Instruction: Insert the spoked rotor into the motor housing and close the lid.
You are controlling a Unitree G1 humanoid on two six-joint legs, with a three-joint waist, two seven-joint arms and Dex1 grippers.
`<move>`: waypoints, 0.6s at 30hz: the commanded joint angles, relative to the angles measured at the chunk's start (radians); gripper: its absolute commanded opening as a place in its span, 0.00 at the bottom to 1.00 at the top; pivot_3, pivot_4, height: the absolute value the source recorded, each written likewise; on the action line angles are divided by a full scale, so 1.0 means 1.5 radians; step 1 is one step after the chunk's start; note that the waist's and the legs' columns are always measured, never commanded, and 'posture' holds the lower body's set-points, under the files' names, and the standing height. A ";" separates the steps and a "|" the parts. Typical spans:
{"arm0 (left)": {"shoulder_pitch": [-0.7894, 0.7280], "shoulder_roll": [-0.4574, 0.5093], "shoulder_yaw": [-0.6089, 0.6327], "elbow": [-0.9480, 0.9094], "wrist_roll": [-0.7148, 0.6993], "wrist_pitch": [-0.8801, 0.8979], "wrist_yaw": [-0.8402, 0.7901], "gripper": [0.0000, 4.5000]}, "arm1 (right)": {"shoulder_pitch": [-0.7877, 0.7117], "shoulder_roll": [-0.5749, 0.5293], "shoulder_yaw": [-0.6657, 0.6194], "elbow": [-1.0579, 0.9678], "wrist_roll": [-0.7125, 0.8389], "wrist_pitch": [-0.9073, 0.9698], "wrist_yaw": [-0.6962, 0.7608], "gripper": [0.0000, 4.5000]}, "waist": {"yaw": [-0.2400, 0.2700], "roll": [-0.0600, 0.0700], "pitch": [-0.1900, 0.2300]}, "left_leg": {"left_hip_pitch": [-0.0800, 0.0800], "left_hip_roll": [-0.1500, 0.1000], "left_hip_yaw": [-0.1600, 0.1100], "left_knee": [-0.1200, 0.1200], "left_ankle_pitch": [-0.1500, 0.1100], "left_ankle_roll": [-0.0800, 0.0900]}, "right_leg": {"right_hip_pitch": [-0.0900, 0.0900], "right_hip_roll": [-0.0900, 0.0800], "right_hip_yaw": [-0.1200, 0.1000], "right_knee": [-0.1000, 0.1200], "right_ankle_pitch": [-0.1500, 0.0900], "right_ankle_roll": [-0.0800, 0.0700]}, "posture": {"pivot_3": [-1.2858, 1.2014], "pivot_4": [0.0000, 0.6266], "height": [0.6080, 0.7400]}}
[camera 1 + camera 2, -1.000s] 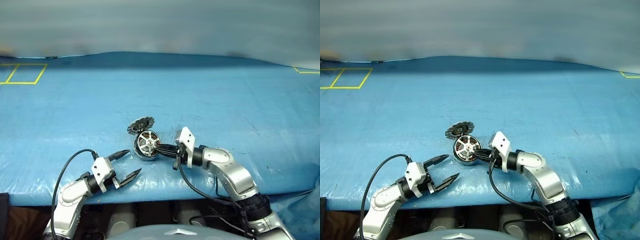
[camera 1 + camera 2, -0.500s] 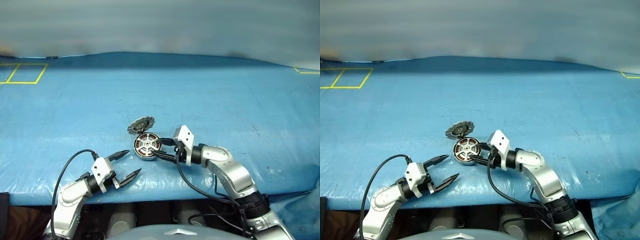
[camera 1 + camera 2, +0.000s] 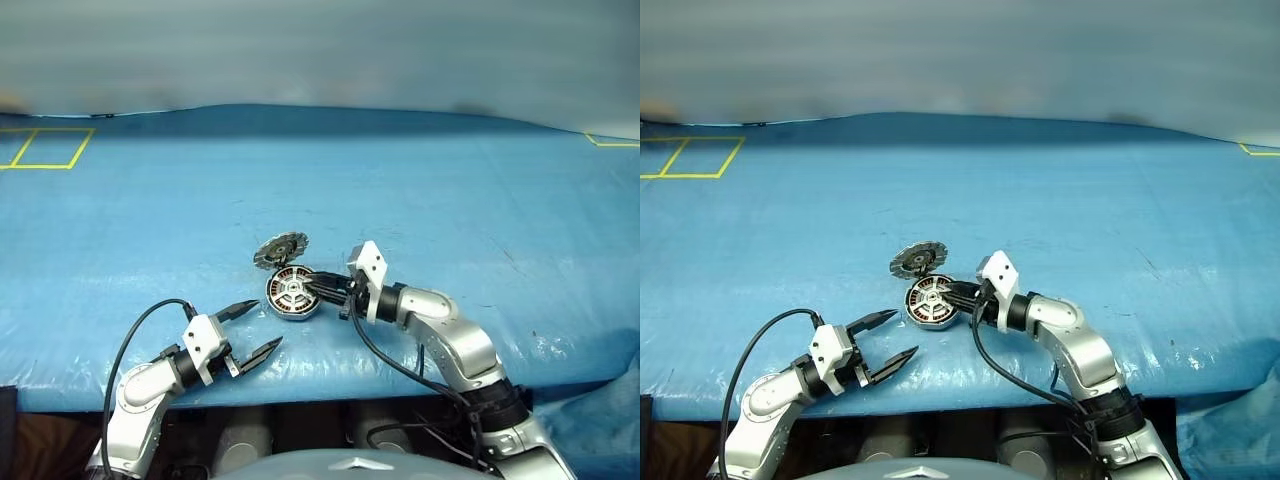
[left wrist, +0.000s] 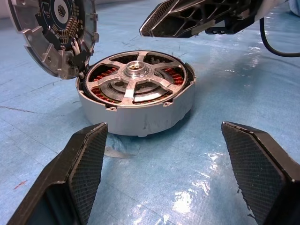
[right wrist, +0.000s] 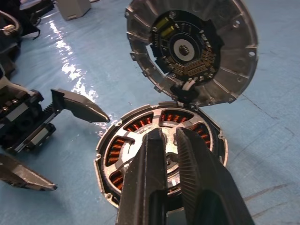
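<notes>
The silver motor housing [image 3: 292, 294] stands on the blue sheet with copper windings inside. The spoked rotor [image 4: 135, 80] lies flat inside it, spokes meeting at a small hub. The lid [image 3: 280, 248] stands open on its hinge at the housing's far side, toothed inner face [image 5: 190, 47] showing. My right gripper [image 5: 171, 132] is shut and holds nothing, its tips hovering just over the rotor's near half. My left gripper [image 3: 268, 322] is open, low on the sheet a short way in front-left of the housing, aimed at it.
The blue sheet [image 3: 450, 200] covers the whole table, and its front edge runs just behind my left gripper. Yellow tape squares [image 3: 45, 147] mark the far left corner. A black cable [image 3: 130, 345] loops from my left wrist.
The rotor sat tilted at the housing's mouth in my right gripper; now it lies flat inside. That gripper opened, shut again empty, and slid over the housing. My left arm stayed still.
</notes>
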 commanded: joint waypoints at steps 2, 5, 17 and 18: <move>0.000 0.000 0.003 -0.012 -0.004 -0.005 0.001 0.92 | -0.029 0.017 0.007 0.017 -0.013 -0.006 -0.012 0.02 | 0.000 0.000 0.000 | 0.000 0.000 0.000 0.000 0.000 0.000 | 0.000 0.000 0.000 0.000 0.000 0.000 | 0.52 0.24 1.00; 0.002 0.001 0.005 -0.013 -0.004 -0.005 0.002 0.92 | -0.036 0.018 0.021 0.027 -0.029 -0.003 -0.014 0.02 | 0.000 0.000 0.000 | 0.000 0.000 0.000 0.000 0.000 0.000 | 0.000 0.000 0.000 0.000 0.000 0.000 | 0.52 0.24 1.00; 0.001 -0.003 0.002 -0.009 -0.002 -0.008 0.004 0.92 | -0.011 -0.005 0.083 0.004 -0.114 -0.006 -0.043 0.02 | -0.001 -0.001 -0.002 | 0.006 0.001 0.000 0.000 0.000 -0.001 | 0.001 -0.001 0.000 0.000 -0.002 0.002 | 0.52 0.24 1.00; 0.001 -0.003 0.002 -0.009 -0.002 -0.008 0.004 0.92 | -0.007 0.005 0.065 -0.011 -0.088 -0.005 -0.039 0.02 | -0.001 -0.001 -0.002 | 0.006 0.001 0.000 0.000 0.000 -0.001 | 0.001 -0.001 0.000 0.000 -0.002 0.002 | 0.52 0.24 1.00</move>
